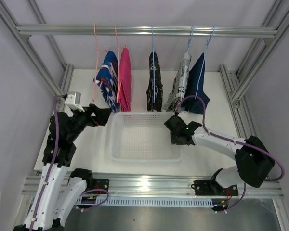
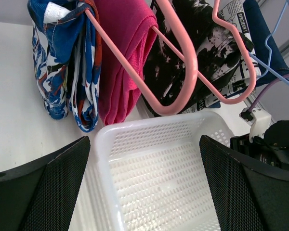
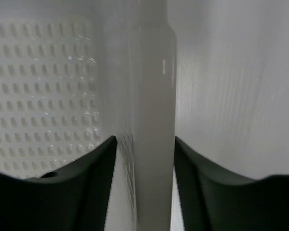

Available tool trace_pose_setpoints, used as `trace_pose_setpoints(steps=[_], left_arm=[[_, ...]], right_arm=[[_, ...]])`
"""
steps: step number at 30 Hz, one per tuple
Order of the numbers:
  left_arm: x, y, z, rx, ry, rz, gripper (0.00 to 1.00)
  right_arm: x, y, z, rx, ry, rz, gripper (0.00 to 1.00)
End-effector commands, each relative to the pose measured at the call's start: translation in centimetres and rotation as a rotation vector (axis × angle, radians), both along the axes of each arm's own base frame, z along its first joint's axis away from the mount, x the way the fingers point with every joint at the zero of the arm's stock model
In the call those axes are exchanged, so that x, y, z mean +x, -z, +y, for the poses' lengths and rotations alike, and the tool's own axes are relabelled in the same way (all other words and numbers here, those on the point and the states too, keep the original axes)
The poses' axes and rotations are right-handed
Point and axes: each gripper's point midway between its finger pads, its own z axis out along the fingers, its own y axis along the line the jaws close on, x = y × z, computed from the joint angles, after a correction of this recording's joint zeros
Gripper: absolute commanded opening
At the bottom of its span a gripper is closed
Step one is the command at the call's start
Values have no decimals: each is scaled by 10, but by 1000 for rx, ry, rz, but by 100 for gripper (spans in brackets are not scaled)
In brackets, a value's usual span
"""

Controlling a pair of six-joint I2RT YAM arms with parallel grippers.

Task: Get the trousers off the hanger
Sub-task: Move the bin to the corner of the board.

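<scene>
Hanging from a rail (image 1: 144, 30) across the back, five small pairs of trousers sit on hangers (image 2: 183, 62) in a row, left to right: blue pair (image 1: 107, 79) with red-white pattern, pink pair (image 1: 124, 79), black pair (image 1: 154, 82), white pair (image 1: 179, 84) with black print, denim pair (image 1: 198, 84). Blue and pink hang just beside each other, as do white and denim; open gaps flank the black pair. Below their hems a white perforated basket (image 1: 144, 149) rests on the table (image 1: 86, 144), its back rim near the cloth, with table surface showing on both sides out to the frame posts. The left gripper (image 1: 105, 115) hovers at the basket's back-left corner, under the blue pair, fingers spread wide and holding nothing — that corner lies between them in the wrist view. The right gripper (image 3: 145, 139) sits low at the basket's right rim, one finger inside and one outside, opening around the wall.
</scene>
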Motion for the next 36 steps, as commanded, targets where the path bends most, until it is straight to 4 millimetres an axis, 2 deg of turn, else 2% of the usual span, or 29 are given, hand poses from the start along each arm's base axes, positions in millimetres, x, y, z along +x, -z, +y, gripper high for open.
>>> trace_pose_setpoints(steps=[1, 3, 7, 10, 14, 15, 16, 21, 23, 27, 29, 30, 31, 34, 36], left_arm=[[2, -6, 4, 17, -15, -22, 99], [2, -5, 5, 19, -18, -20, 99], [2, -6, 7, 21, -30, -23, 99], [4, -5, 9, 23, -42, -18, 100], [5, -4, 10, 26, -51, -16, 99], [5, -3, 11, 27, -54, -12, 99], [4, -4, 11, 26, -57, -18, 99], [4, -9, 23, 19, -129, -36, 99], [3, -12, 31, 16, -176, -45, 99], [2, -19, 50, 33, -285, -73, 99], [-2, -26, 63, 53, -355, -84, 100], [-7, -41, 63, 44, -359, -117, 99], [-8, -45, 64, 45, -362, -124, 99], [-20, -77, 64, 13, -363, -166, 99], [-27, -91, 62, -11, -346, -200, 99]], right_arm=[[-21, 10, -39, -185, -17, 106, 59], [-20, 3, -36, -166, -24, 102, 72], [-19, -18, -28, -112, -37, 79, 80], [-17, -45, -20, -43, -54, 29, 82], [-13, -91, 0, 113, -107, -56, 87], [-10, -110, 3, 154, -119, -102, 89], [-10, -120, 4, 176, -125, -123, 89], [5, -182, -1, 252, -82, -309, 90], [9, -195, -2, 293, -62, -376, 89], [2, -187, -4, 361, -64, -413, 89], [-3, -168, -6, 375, -70, -413, 89], [-4, -162, -7, 378, -75, -416, 89], [-5, -158, -8, 379, -81, -421, 90], [-5, -141, -10, 360, -102, -421, 90], [-3, -131, -11, 343, -111, -414, 90]])
